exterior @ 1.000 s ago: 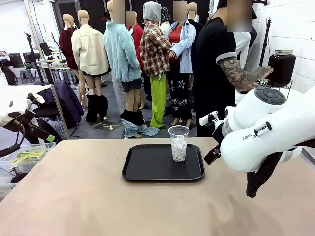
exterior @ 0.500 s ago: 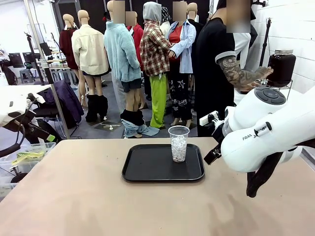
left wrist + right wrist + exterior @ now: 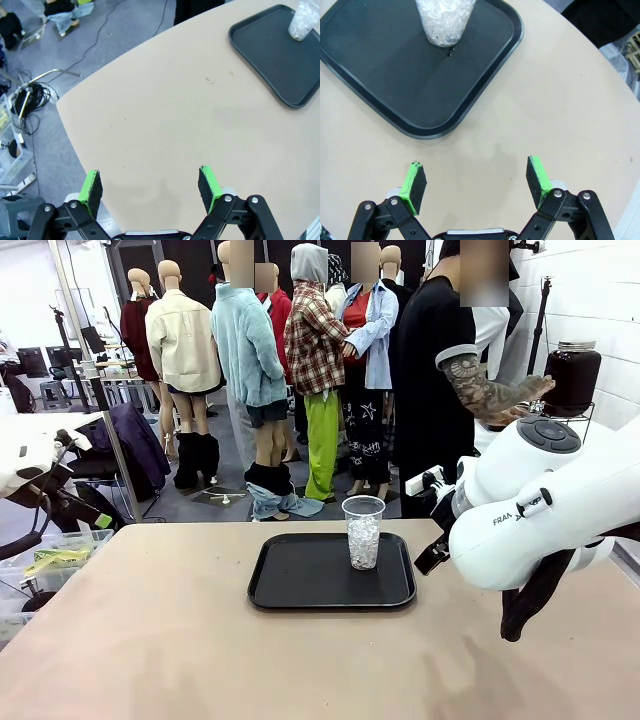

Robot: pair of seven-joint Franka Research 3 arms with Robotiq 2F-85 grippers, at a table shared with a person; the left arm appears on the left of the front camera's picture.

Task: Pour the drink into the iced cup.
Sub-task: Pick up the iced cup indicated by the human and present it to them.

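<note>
Cup (image 3: 363, 532) of ice on tray (image 3: 300, 580); both pincers spread, empty

Tan table (image 3: 150, 640), matte, a few small specks. Black tray with rounded corners sits mid-table toward the far side. Clear plastic cup stands upright on the tray's right half, filled with ice. Busy room behind: grey floor, cables, white wall at right.

Drink (image 3: 572, 375): dark, almost black, in a lidded jar on a wire stand by the white wall, far right, off the table. Person at the far side has a hand (image 3: 530, 390) at the jar's side; contact is hard to tell.

Right gripper (image 3: 475, 165): jaws wide apart, nothing between them, over bare table just beside the tray's near edge, cup further on. Left gripper (image 3: 148, 172): jaws wide apart, empty, over bare table near its edge, tray and cup well apart from it. Jar is well away from both grippers.
</note>
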